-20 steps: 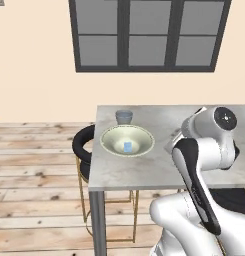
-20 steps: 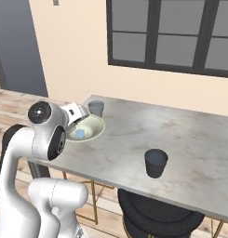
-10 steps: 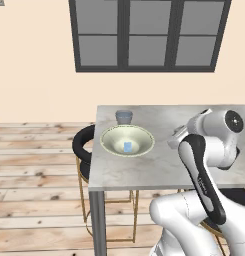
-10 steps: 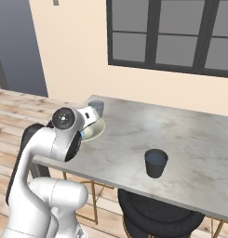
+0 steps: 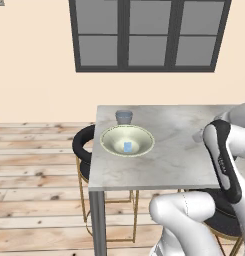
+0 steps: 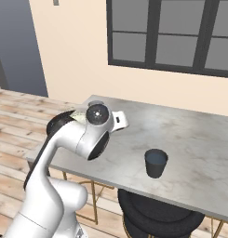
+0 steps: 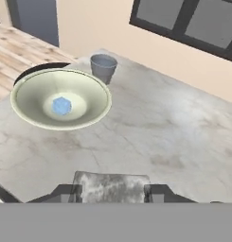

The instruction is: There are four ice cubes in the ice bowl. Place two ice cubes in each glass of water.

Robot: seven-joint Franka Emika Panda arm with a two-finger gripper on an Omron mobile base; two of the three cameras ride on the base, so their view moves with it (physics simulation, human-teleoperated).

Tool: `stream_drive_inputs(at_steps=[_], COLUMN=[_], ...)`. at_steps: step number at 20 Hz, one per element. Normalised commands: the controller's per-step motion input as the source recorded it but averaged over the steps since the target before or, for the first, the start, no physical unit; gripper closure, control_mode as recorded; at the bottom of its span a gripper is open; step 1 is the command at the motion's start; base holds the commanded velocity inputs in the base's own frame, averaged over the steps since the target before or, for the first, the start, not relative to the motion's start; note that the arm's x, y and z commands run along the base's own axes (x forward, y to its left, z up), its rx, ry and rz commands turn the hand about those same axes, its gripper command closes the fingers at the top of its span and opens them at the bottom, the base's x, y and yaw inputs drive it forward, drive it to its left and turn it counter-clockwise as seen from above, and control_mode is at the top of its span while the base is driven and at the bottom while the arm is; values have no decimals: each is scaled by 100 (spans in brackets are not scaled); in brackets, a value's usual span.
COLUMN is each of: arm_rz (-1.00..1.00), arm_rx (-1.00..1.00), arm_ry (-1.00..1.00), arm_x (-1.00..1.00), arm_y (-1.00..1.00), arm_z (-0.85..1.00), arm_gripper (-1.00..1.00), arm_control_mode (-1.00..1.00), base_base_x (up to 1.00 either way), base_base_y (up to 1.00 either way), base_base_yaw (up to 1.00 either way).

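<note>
Gripper (image 7: 111,191): two dark fingertips spread apart, a mottled grey-white block between them, hanging low over the marble table (image 7: 174,137), pointed along the tabletop toward the bowl. In the right base view the white hand sits just past the arm's dark elbow joint, above the table's left part.

Table, grey-white marble top on a grey leg with brass-coloured framing beneath. It carries all the task's things.

Near glass of water (image 6: 156,162): a dark grey-blue tumbler, upright, standing alone toward the near edge of the table in the right base view, well apart from the bowl and from the gripper. Whether it holds ice cannot be told.

Ice bowl (image 5: 114,142): wide, shallow, cream-green, upright, near the table's left end. In the hand view it lies ahead and to the left of the fingertips, apart from them.

Ice cubes (image 7: 61,106): a small pale blue lump at the bottom centre of the bowl. How many cubes make it up cannot be told.

Far glass of water (image 5: 124,117): a grey-blue tumbler, upright, just behind the bowl at the far-left corner of the table, close to the bowl's rim.

Black round stool (image 5: 83,145): at the table's left end, partly under the top.

Another black stool (image 6: 157,214): below the near edge.

Dark-framed window (image 5: 146,35): in the cream wall beyond the table.
</note>
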Motion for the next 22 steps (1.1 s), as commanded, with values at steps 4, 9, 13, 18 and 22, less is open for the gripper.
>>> stream_drive_inputs(at_steps=[4,9,13,18,22], arm_rz=[-17,-20,-21,-18,-15], arm_rx=[3,0,1,8,9], arm_ry=[8,13,13,1,0], arm_x=[0,0,0,0,0], arm_y=[-80,-57,-56,-49,-31], arm_z=[-2,-9,-21,-22,-32], arm_gripper=[100,100,100,100,100], arm_control_mode=[-100,-100,-100,-100,-100], base_base_x=[0,0,0,0,0], base_base_y=[0,0,0,0,0], base_base_yaw=[0,0,0,0,0])
